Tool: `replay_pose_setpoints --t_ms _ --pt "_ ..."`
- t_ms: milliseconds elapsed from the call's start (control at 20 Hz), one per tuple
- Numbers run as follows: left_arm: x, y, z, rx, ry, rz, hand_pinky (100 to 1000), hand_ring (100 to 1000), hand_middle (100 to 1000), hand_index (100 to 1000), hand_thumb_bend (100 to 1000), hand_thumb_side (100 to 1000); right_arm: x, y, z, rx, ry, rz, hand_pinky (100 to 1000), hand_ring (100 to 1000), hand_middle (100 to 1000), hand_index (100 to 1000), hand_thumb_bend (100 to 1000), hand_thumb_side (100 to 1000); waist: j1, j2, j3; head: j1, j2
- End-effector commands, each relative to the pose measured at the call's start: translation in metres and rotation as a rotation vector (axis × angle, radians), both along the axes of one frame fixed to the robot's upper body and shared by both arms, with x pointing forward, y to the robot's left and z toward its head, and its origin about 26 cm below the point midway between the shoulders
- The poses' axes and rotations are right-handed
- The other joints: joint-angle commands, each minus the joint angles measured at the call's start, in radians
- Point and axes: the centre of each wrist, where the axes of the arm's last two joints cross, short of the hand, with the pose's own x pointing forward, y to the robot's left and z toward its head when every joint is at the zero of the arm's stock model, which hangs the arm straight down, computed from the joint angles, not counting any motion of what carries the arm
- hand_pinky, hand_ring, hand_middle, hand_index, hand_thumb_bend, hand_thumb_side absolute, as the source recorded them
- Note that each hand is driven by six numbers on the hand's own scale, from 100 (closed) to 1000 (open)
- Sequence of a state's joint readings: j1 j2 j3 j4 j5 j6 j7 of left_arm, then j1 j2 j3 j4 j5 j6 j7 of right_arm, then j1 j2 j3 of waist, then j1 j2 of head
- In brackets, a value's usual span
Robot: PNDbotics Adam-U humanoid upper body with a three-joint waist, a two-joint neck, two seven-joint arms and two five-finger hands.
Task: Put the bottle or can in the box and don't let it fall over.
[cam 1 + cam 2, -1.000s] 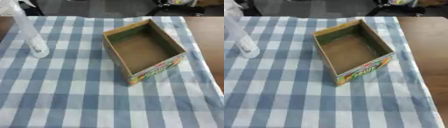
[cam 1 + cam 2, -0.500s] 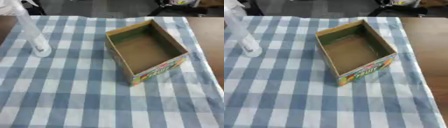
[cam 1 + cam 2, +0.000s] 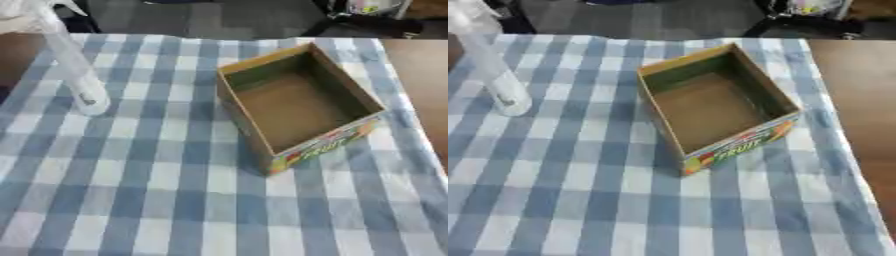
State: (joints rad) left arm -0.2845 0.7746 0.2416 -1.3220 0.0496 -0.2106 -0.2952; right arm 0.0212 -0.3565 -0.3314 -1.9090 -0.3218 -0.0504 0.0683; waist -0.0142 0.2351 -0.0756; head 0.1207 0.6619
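A clear, tall plastic bottle (image 3: 72, 67) stands upright on the blue and white checked cloth (image 3: 157, 190) at the left, its top reaching the upper left corner. An open cardboard box (image 3: 297, 102) with a coloured fruit print on its near side sits right of centre, turned at an angle, and it holds nothing. Neither of my hands shows in either view.
Bare brown table (image 3: 859, 100) runs along the right side past the cloth's edge. Dark floor and dark furniture (image 3: 376, 20) lie beyond the far edge.
The whole picture has shifted slightly right, so the camera has moved. The bottle and the box stand as before.
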Motion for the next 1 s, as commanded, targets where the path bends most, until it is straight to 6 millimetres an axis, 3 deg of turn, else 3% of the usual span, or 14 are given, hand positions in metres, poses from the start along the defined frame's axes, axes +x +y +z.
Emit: replay_pose_setpoints --t_ms 50,1000 --pt "0.003 0.007 0.019 0.072 -0.005 -0.007 1000 842 971 1000 459 615 0.0 -0.003 0.009 -0.027 -0.015 0.01 822 984 1000 1000 100 705 0.0 -0.011 -0.003 0.005 -0.014" --pt "0.042 -0.018 0.032 0.07 0.005 -0.067 1000 839 971 1000 452 601 0.003 -0.001 0.006 -0.023 0.0 0.031 823 983 1000 1000 100 707 -0.003 -0.01 -0.016 0.021 -0.02"
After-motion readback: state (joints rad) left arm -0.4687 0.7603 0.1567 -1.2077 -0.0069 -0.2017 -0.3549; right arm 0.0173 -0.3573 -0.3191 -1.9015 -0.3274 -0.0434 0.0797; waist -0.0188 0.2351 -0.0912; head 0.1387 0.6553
